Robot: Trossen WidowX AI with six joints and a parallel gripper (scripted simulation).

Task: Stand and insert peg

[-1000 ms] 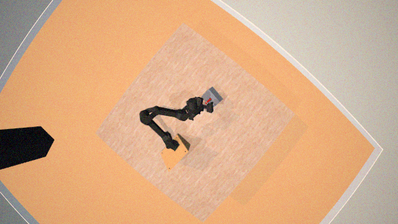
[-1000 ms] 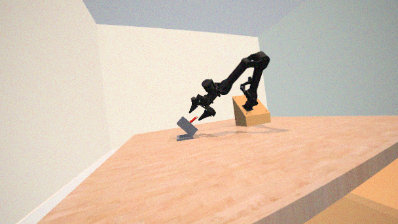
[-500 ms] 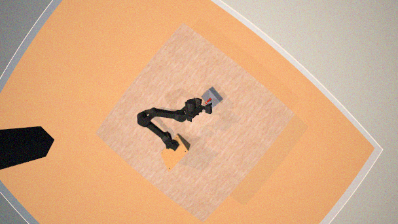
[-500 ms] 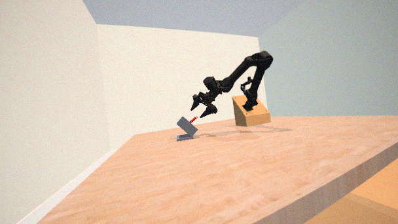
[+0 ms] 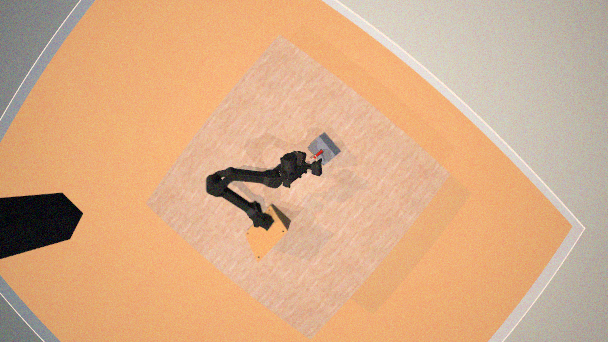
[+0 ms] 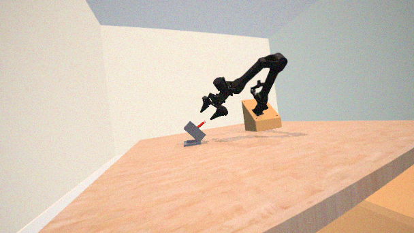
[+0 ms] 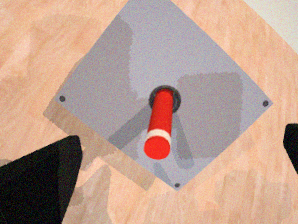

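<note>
The red peg point(image 5: 318, 154) point(image 6: 201, 125) point(image 7: 161, 117) stands out of the dark-ringed hole point(image 7: 152, 102) in the face of the grey sloped panel point(image 5: 316, 145) point(image 6: 195, 131) point(image 7: 155, 40). Its white-banded end points outward, up toward the arm, and its other end is hidden in the hole. How deep it sits cannot be seen. My gripper point(image 5: 313, 161) point(image 6: 206, 115) point(image 7: 184, 140) is open and empty. Its fingers are wide apart, back from the peg's banded end and above it, and do not touch the peg or the panel.
The panel stands on a small grey foot point(image 6: 191, 144) on the wooden table point(image 5: 225, 125) point(image 6: 204, 177). The arm's orange wedge base point(image 5: 265, 241) point(image 6: 267, 124) is on the same table, behind the gripper. Shadows of the arm fall on the panel and table.
</note>
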